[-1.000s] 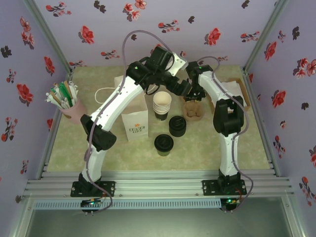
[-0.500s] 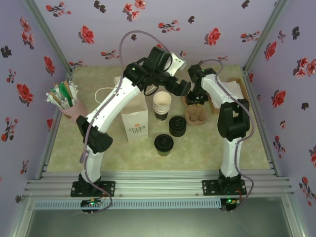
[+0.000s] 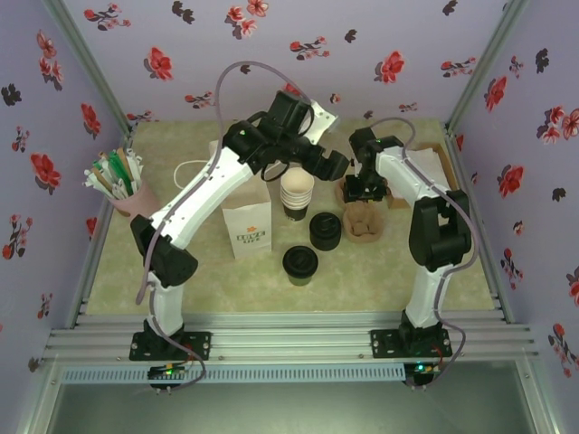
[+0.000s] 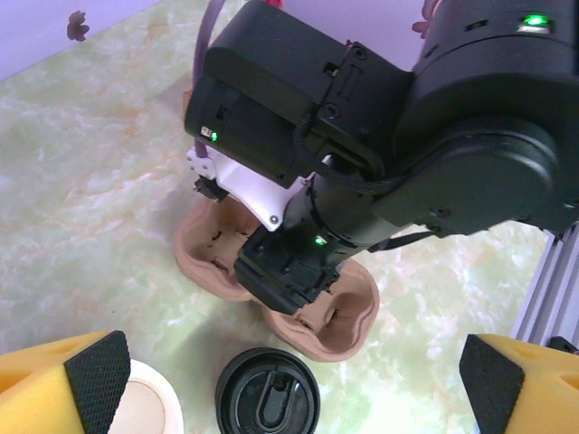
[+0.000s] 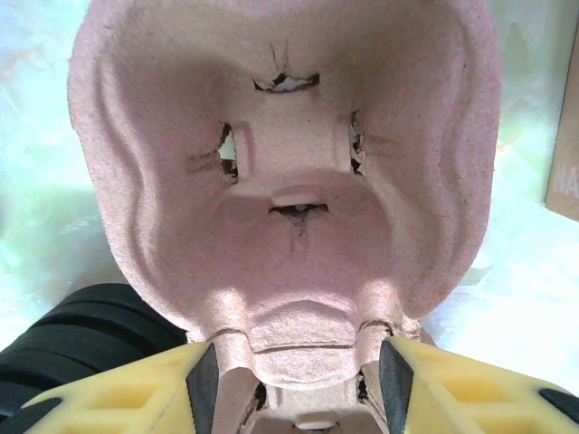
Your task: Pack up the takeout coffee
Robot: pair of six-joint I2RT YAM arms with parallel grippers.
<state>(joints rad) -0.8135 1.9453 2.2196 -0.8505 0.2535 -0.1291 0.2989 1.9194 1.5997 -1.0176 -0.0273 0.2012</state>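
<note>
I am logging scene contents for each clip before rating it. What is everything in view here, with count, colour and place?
takeout coffee: one, dark cup with black lid, front centre of the table
paper bag: one, white, upright, left of the coffee
cup stack: one, cream-rimmed, behind the coffee
lid stack: one, black, between cup stack and carrier
cup carrier: one, brown pulp, right of the lid stack
stick holder: one, pink, holding mixed sticks, far left
cardboard box: one, tan, back right
table: one, pale green marbled
left tool: one, yellow fingers, open, raised over the lid stack
right tool: one, yellow fingers, astride the carrier's narrow middle
</note>
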